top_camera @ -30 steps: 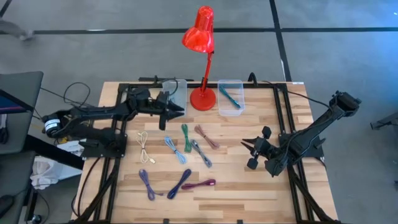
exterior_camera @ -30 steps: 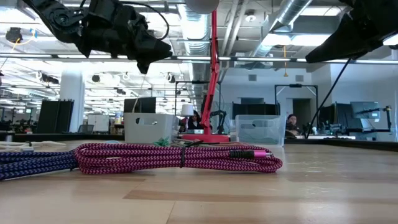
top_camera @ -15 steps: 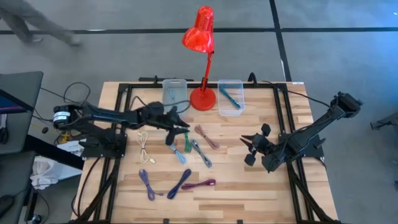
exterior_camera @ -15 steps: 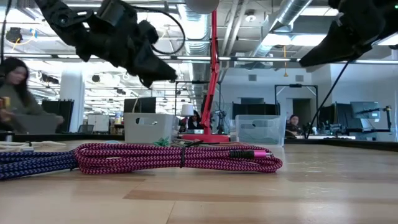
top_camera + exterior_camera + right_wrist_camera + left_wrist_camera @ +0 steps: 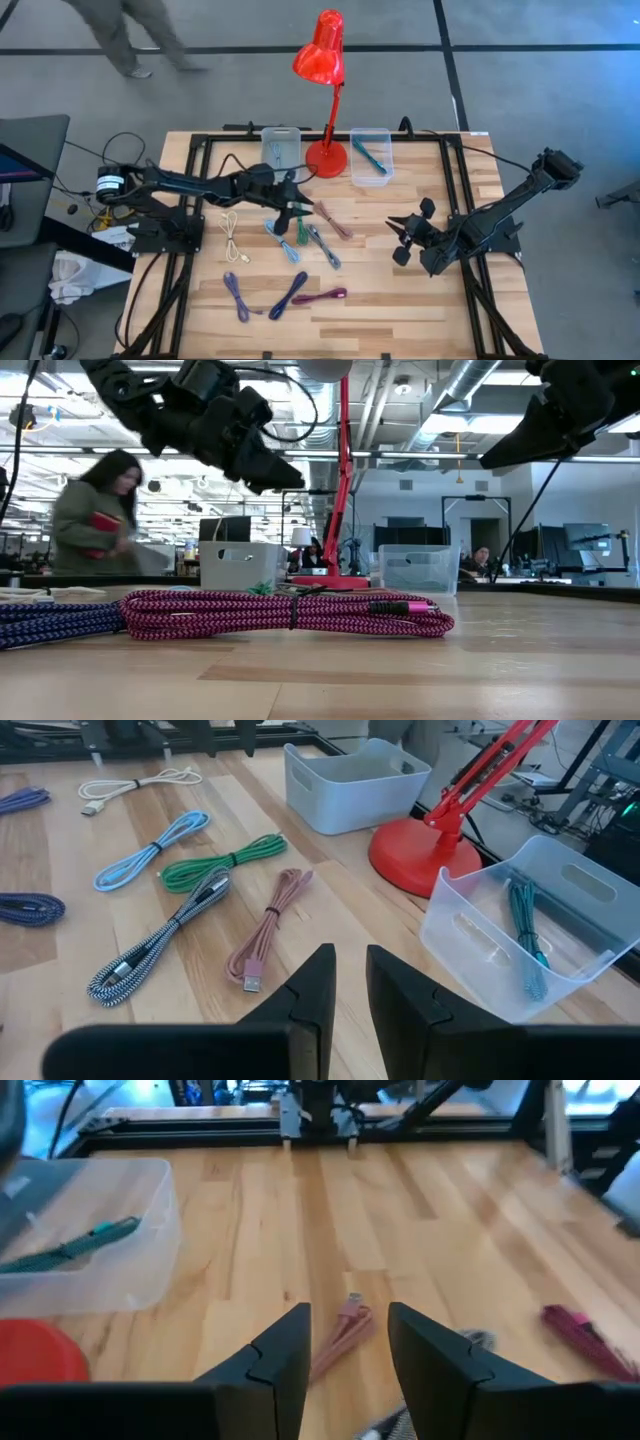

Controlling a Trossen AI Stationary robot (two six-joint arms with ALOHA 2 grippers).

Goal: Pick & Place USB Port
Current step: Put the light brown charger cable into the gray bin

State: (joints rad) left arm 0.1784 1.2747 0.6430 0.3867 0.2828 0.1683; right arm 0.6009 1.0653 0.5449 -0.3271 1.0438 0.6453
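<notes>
1. Left gripper [image 5: 303, 208] hangs above the cable cluster, fingers spread with nothing between them. The pink cable [image 5: 338, 1342] lies just ahead of and below the fingertips, the green cable [image 5: 299, 220] beside it.
2. Right gripper [image 5: 398, 232] waits over bare wood well to the side, fingers nearly together, holding nothing.
3. Count on the table: eight loose bundled cables, namely cream, light blue, green, pink, grey braided, two dark blue and magenta [image 5: 320, 297].
4. Two clear bins stand beyond the left gripper. The left bin [image 5: 281, 146] holds a pale cable; the right bin [image 5: 371, 154] holds a teal cable [image 5: 523, 935].
5. Red desk lamp [image 5: 322, 60] stands between the bins.
6. Surface is pale wood planks [image 5: 380, 300] with a black frame. Beyond it is an open office, where a person [image 5: 97, 510] passes.
</notes>
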